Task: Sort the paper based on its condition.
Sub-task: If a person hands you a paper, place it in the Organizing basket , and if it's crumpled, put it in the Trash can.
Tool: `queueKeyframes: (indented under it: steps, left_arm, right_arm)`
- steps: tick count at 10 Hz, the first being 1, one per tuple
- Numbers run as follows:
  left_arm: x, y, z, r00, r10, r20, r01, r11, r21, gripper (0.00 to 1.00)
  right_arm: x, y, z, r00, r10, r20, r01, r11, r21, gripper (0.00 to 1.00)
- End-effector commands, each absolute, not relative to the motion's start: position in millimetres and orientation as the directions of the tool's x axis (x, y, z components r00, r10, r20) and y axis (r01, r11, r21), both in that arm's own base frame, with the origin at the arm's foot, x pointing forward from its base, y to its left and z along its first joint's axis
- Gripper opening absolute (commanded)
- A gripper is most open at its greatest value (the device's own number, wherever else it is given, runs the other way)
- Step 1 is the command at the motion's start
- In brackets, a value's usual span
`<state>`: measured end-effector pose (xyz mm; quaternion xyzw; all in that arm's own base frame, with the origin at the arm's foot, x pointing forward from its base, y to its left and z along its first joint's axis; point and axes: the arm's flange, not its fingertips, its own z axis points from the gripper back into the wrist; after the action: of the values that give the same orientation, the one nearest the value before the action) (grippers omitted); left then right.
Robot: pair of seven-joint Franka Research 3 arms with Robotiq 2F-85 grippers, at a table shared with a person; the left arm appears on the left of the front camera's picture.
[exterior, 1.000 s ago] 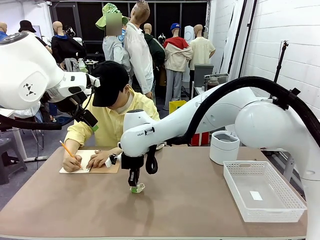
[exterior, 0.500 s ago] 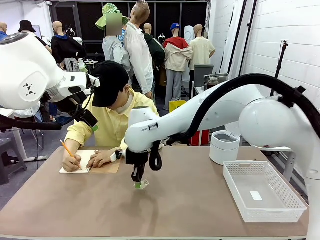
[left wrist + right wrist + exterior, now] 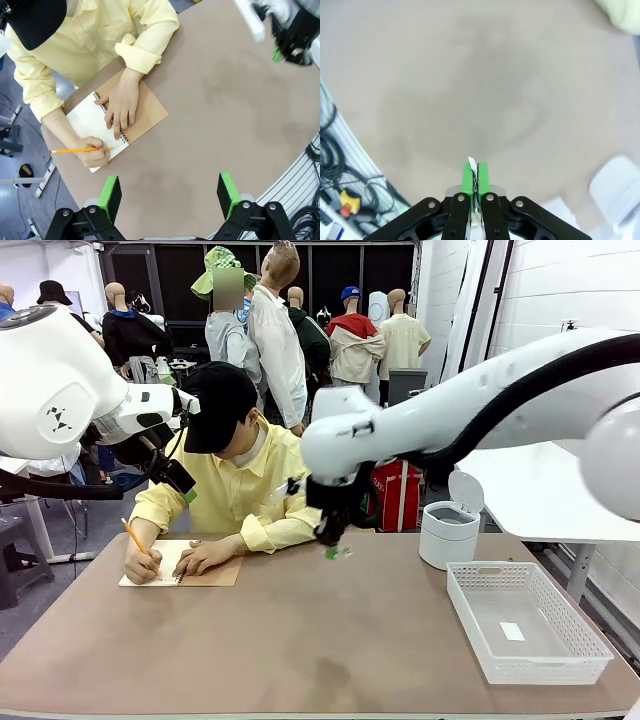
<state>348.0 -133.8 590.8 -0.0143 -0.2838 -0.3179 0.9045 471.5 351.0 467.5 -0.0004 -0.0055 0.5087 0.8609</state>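
Note:
My right gripper (image 3: 336, 549) hangs above the middle of the table, nearer the far side, right of the person. Its green pads (image 3: 468, 176) are shut on a thin white scrap of paper (image 3: 472, 163) that sticks out between them. High over the table's left part, my left gripper (image 3: 169, 196) stands open with nothing between its fingers, looking down on the person. The person writes with a pencil (image 3: 80, 149) on the white page of a spiral notebook (image 3: 145, 112), the other hand flat on it.
A white mesh basket (image 3: 580, 640) sits at the right of the table with a small white piece (image 3: 512, 631) inside. A white lidded bin (image 3: 447, 535) stands behind it. The notebook (image 3: 215, 577) lies at the far left.
My right arm has lifted from low over the table and swung right and toward the far side, gripper still shut. The left arm and the person have stayed put.

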Motion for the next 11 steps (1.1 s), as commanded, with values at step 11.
queueKeyframes:
  steps: [11]
  left_arm:
    - [348,-133,591,0.640,-0.564,0.522,0.579,0.800,0.154,1.00]
  right_arm:
    - [497,273,515,0.635,0.773,-0.003,-0.761,0.625,-0.174,0.00]
